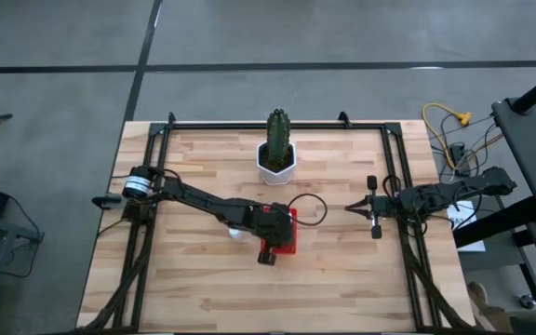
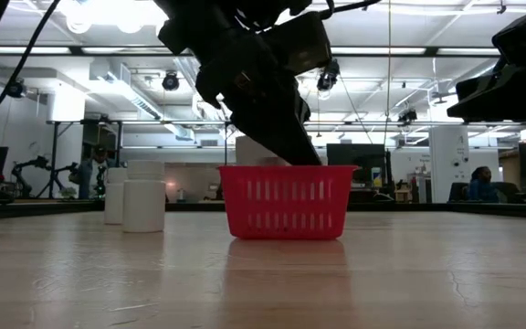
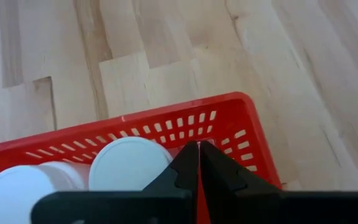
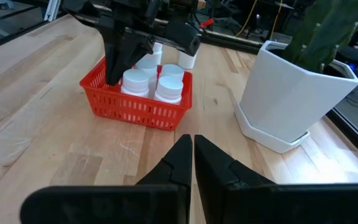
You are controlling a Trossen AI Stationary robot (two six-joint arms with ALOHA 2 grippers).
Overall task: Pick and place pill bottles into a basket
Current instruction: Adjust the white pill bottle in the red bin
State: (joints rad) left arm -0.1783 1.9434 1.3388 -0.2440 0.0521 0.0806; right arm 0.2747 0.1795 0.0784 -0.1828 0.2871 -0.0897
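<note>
Now, left gripper (image 3: 199, 163) closed, empty, inside red basket (image 3: 229, 124) beside pill bottles (image 3: 129, 163), right gripper (image 4: 193, 152) closed.

Bright red slotted basket (image 4: 138, 102), white pill bottles (image 4: 169, 87) with white caps, white pot (image 4: 288, 93), green cactus (image 1: 278, 130), pale striped wooden table (image 1: 342, 270)
</note>
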